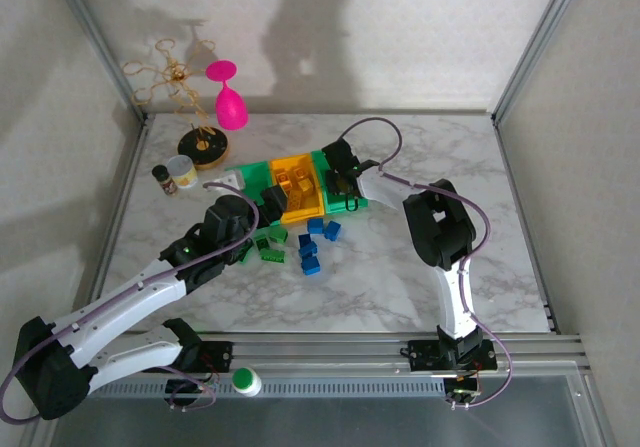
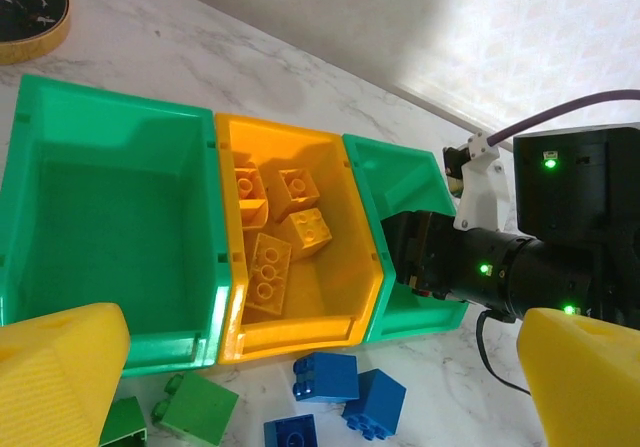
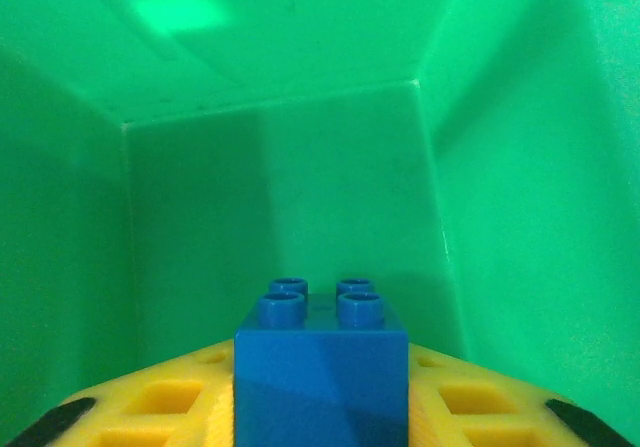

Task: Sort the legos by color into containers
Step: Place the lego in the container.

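Observation:
Three containers stand in a row: a green bin (image 1: 243,177) (image 2: 100,217) with nothing in it, a yellow-orange bin (image 1: 298,195) (image 2: 335,287) holding several yellow legos (image 2: 268,267), and a second green bin (image 1: 328,162) (image 2: 400,182) (image 3: 280,187). My right gripper (image 1: 345,185) (image 3: 320,412) reaches down inside this second green bin, its yellow fingers (image 3: 150,407) shut on a blue lego (image 3: 320,367). My left gripper (image 1: 268,207) (image 2: 325,327) hovers open over the bins' near side. Blue legos (image 1: 312,247) (image 2: 325,375) and green legos (image 1: 268,250) (image 2: 195,407) lie loose on the table in front of the bins.
At the back left stand a pink goblet (image 1: 230,102), a gold wire stand (image 1: 185,72) on a round base (image 1: 204,147), a small lidded jar (image 1: 182,174) and a dark little bottle (image 1: 163,179). A white and green bottle (image 1: 245,380) lies by the near rail. Frame walls close in the marble table (image 1: 420,277).

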Available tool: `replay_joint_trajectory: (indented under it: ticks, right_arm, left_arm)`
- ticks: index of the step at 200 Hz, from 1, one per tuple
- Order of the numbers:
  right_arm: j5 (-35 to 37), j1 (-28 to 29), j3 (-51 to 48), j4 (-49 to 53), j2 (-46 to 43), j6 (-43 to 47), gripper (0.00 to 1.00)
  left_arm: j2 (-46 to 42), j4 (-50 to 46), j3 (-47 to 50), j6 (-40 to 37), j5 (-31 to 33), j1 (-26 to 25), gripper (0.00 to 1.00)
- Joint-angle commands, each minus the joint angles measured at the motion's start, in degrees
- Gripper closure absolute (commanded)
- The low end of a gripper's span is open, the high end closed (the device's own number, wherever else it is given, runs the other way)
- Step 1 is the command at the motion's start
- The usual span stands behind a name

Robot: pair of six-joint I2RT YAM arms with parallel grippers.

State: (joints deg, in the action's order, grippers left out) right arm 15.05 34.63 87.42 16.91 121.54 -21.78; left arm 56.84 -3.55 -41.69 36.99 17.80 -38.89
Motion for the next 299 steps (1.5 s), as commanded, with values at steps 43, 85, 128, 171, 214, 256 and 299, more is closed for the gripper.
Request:
replay_joint_trajectory:
  ticks: [43, 85, 128, 171, 214, 256, 299]
  right_arm:
    - [-1.3, -0.5, 2.0, -0.1, 0.2, 0.2, 0.54]
    - [-1.2, -0.5, 1.9, -0.1, -1.5, -0.3, 0.55]
    - [-1.1, -0.5, 3.1, 0.6, -1.6, -0.4, 0.58]
    - [-1.3, -0.3, 3.0, 1.0, -2.2, -0.5, 0.65]
    - [-0.8, -0.3, 2.1, 2.0, -5.5, -0.8, 0.67]
    - [0.1, 0.7, -4.2, 2.1, -12.7, -2.8, 0.65]
    - [2.6, 4.7, -13.9, 2.6, -21.2, -7.4, 0.62]
  left_arm:
    - [-0.1, 1.1, -0.6, -1.1, -0.3, 0.6, 0.0]
    - [-0.2, 0.8, -1.0, -1.1, -0.3, 0.7, 0.0]
    - [-0.9, 0.2, -1.1, -1.1, 0.0, 0.7, 0.0]
    - [-1.5, -0.3, -1.2, -1.3, 0.5, 0.7, 0.0]
    - [-1.8, -0.8, -1.8, -1.1, 0.0, 0.7, 0.0]
    - [-3.5, -1.8, -1.1, -0.7, -1.1, 0.7, 0.0]
    - [-5.5, -2.9, 0.9, 0.6, -3.3, 0.0, 0.0]
